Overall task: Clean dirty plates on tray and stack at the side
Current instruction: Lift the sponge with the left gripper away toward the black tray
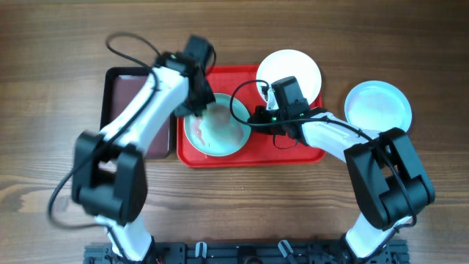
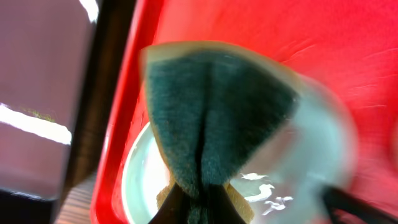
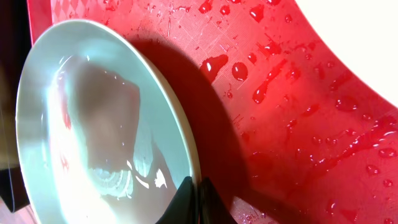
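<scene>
On the wet red tray [image 1: 256,155], a pale blue plate [image 1: 216,130] glistens with water and faint reddish smears. The right gripper [image 3: 198,200] pinches its rim, while the left gripper [image 2: 199,208] clamps a folded green sponge [image 2: 214,130] above it. Three plates in all: a white plate [image 1: 293,70] overlaps the tray's far corner, and a second pale blue plate [image 1: 377,105] sits on the table [image 1: 432,191].

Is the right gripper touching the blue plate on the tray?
Touching. Right wrist view shows the right gripper closed on the rim of the blue plate, no gap.
</scene>
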### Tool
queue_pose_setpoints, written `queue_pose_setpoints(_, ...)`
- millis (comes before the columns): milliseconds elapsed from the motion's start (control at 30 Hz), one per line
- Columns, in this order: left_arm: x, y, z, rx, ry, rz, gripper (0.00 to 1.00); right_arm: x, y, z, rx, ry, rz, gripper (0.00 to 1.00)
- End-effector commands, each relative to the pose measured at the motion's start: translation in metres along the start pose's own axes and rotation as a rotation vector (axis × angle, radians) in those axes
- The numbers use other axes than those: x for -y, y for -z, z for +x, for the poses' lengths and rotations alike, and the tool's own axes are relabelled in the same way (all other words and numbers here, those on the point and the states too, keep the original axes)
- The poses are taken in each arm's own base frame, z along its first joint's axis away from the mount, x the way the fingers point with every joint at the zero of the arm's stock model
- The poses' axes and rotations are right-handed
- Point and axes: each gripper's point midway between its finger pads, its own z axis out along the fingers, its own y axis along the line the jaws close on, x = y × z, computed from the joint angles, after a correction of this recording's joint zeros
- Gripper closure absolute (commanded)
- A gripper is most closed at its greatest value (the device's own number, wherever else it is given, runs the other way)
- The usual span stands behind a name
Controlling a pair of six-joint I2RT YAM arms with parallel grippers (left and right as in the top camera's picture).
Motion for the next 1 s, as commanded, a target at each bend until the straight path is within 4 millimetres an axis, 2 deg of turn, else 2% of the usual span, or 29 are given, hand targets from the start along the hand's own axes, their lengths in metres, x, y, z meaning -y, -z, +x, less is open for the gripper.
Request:
queue_pose_setpoints(0,0.006,0.079,-0.028,0.182,-0.023,0.098,0.96,0.009,-0.004,0.0,-0.004,-0.007,0.027,0.96)
queue_pose_setpoints(67,-0.001,0.085,-0.022,0.167,-0.024,0.085,0.96,0.01,-0.004,-0.001,-0.002,0.012,0.03,0.96)
queue_pose_setpoints(233,-0.015,0.072,-0.005,0.09,-0.03,0.019,0.96,0.021,-0.004,-0.012,0.058,0.027,0.101,0.95)
queue_pose_setpoints(267,-0.016,0.069,-0.005,0.085,-0.027,0.015,0.96,0.022,-0.003,-0.013,0.062,0.027,0.109,0.94)
queue_pose_setpoints(333,-0.02,0.067,-0.005,0.079,-0.02,0.008,0.96,0.024,-0.004,-0.013,0.065,0.027,0.12,0.84)
queue_pose_setpoints(500,-0.033,0.065,-0.011,0.075,0.016,-0.005,0.96,0.019,-0.008,-0.007,0.051,0.042,0.115,0.82)
queue_pose_setpoints(567,-0.034,0.064,-0.013,0.075,0.022,-0.005,0.96,0.017,-0.009,-0.005,0.048,0.047,0.114,0.83)
queue_pose_setpoints(633,-0.034,0.064,-0.013,0.077,0.023,-0.005,0.96,0.016,-0.009,-0.005,0.046,0.048,0.113,0.95)
queue_pose_setpoints(767,-0.034,0.064,-0.012,0.073,0.023,-0.001,0.96,0.016,-0.009,0.01,-0.017,0.016,0.096,0.96)
queue_pose_setpoints(867,-0.036,0.064,-0.009,0.058,0.023,-0.009,0.96,0.008,0.001,0.008,-0.012,-0.03,0.08,0.96)
queue_pose_setpoints(967,-0.038,0.064,-0.009,0.057,0.025,-0.011,0.96,-0.001,0.03,-0.005,0.058,-0.013,0.118,0.96)
